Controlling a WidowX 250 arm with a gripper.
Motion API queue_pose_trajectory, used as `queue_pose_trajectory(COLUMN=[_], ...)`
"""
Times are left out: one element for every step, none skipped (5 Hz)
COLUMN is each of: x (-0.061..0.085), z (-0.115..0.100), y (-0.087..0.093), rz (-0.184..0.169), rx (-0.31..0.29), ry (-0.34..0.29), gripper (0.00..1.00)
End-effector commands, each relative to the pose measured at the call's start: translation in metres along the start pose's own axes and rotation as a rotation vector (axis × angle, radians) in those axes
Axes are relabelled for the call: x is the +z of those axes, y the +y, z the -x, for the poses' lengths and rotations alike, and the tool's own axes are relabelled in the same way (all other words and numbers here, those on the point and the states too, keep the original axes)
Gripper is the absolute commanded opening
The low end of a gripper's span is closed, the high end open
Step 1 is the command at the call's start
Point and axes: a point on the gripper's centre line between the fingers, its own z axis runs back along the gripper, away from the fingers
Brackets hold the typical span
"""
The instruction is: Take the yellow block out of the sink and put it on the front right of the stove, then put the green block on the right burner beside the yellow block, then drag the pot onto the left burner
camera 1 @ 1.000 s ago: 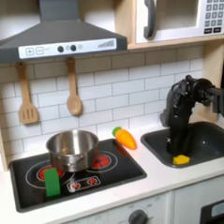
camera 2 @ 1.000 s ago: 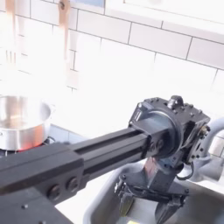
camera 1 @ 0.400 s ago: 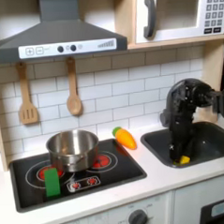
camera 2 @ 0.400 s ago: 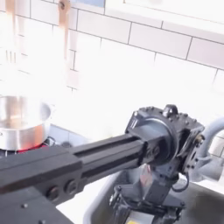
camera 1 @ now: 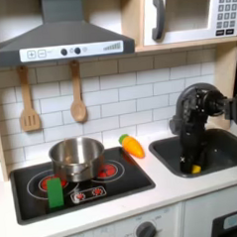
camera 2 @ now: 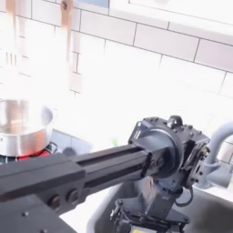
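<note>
On the first exterior view's left, two wooden utensils hang on the tiled wall: a slotted spatula (camera 1: 28, 99) and, to its right, a spoon (camera 1: 77, 94), both under the grey range hood (camera 1: 63, 30). Below them the stove (camera 1: 122, 182) lies flat on the white bench (camera 1: 175, 194). The green block (camera 1: 55, 191) stands upright on the near part of the left burner (camera 1: 37, 183), at the near left of the pot. The pot (camera 1: 77, 158) sits at the far middle of the stove, between the two rings and overlapping the inner edges of both; in the second exterior view the pot (camera 2: 20, 127) appears at the left edge, with a strip of red ring showing beneath it. The right burner (camera 1: 110, 171) shows on the pot's near right. Just beyond the stove's far right corner an orange carrot toy (camera 1: 133, 145) with a green tip lies on the bench.

Further right in the first exterior view is the dark sink (camera 1: 229, 144), under the microwave (camera 1: 194, 14). The black arm reaches down into it, and the gripper (camera 1: 192, 167) is low in the basin, right at the yellow block (camera 1: 196, 168), which lies on the sink floor. The jaws are open, not clenched on the block. In the second exterior view the arm's long black link crosses from the left to a bulky wrist, and the gripper (camera 2: 138, 224) is at the bottom edge.
</note>
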Motion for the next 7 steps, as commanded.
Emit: queue_pose_trajectory(x=[-0.0097, -0.0077, -0.0036, -0.0030, -0.0042, -0.0034, -0.0020], z=[0.0023, 0.0015, -0.0001, 0.0005, 0.0016, 0.0002, -0.0009], y=[0.0028, 0.0050, 0.0018, 0.0025, 0.0041, 0.0009, -0.0022], rz=[-0.017, -0.019, -0.016, 0.000, 0.010, 0.021, 0.031], rx=[0.008, 0.004, -0.022, -0.038, -0.037, -0.045, -0.051], ry=[0.008, 0.000, -0.012, -0.012, -0.009, -0.024, -0.030], gripper=[1.00, 1.00, 1.00, 0.00, 0.00, 0.00, 0.00])
